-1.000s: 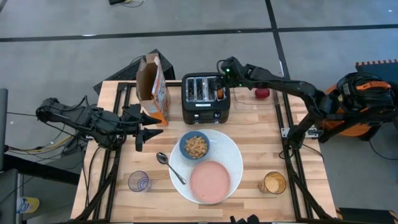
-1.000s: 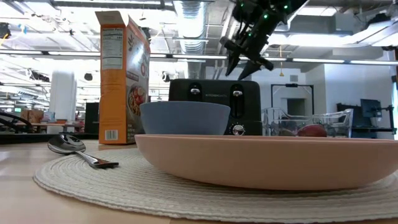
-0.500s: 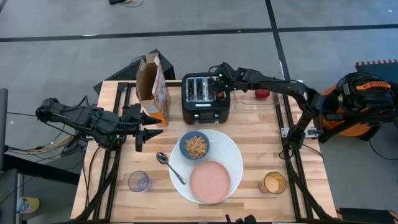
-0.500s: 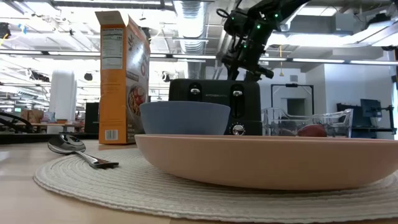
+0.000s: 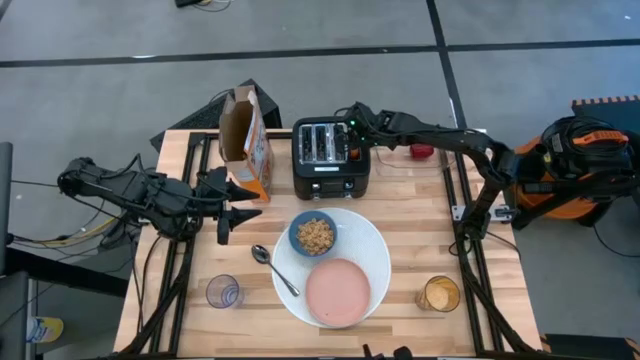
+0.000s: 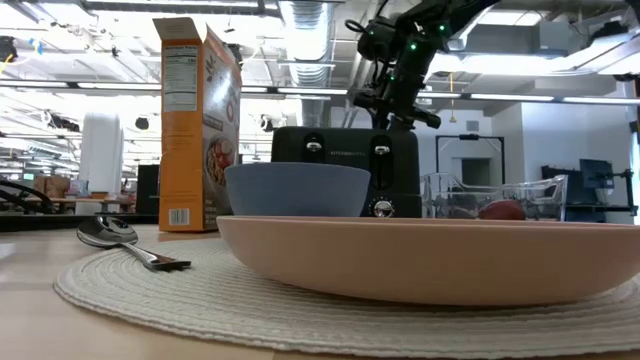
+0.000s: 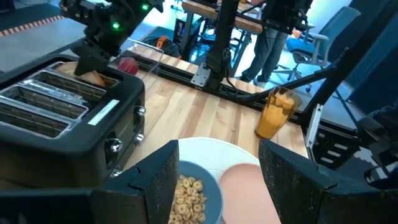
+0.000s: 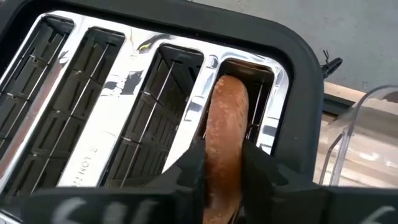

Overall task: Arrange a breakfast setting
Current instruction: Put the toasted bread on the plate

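Our right gripper (image 8: pixel 222 163) pinches the browned bagel half (image 8: pixel 224 134) standing in the end slot of the black four-slot toaster (image 5: pixel 330 158) at the table's far edge. The orange cereal box (image 5: pixel 247 140) stands beside the toaster. Our left gripper (image 5: pixel 228 201) waits half-spread, holding nothing, near the left edge.
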